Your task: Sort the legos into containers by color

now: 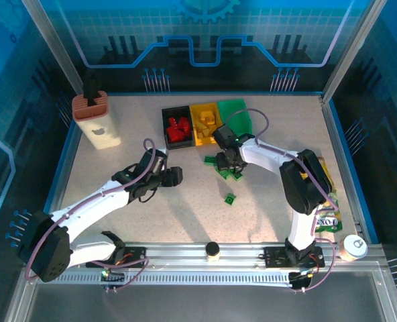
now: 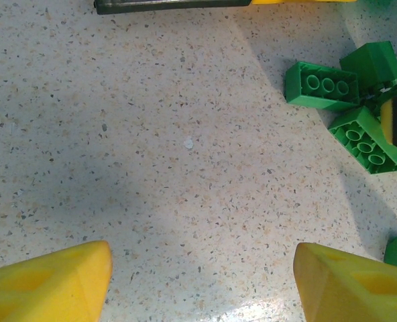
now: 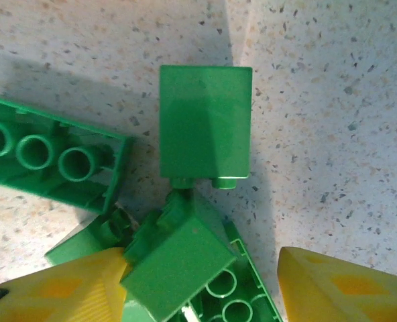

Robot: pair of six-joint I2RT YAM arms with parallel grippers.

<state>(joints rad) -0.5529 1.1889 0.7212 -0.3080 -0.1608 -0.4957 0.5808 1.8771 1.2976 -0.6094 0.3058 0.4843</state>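
Yellow fingers (image 3: 64, 288) of right gripper (image 3: 202, 268) straddle small green plastic studded brick (image 3: 178, 272), lower centre, jaws apart, unclamped; left gripper (image 2: 204, 268) gapes empty.

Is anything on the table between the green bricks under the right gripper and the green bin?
Nothing visible does. The green bricks lie near the green bin, the right gripper above them; its arm hides part of that stretch.

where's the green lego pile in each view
Top external: green lego pile at centre, just in front of the yellow bin.
Left wrist: pile at right edge, upper half.
Right wrist: pile across left and middle, down to the bottom edge.
Shared landmark: upturned green brick with three round sockets, at the pile's left in both wrist views.
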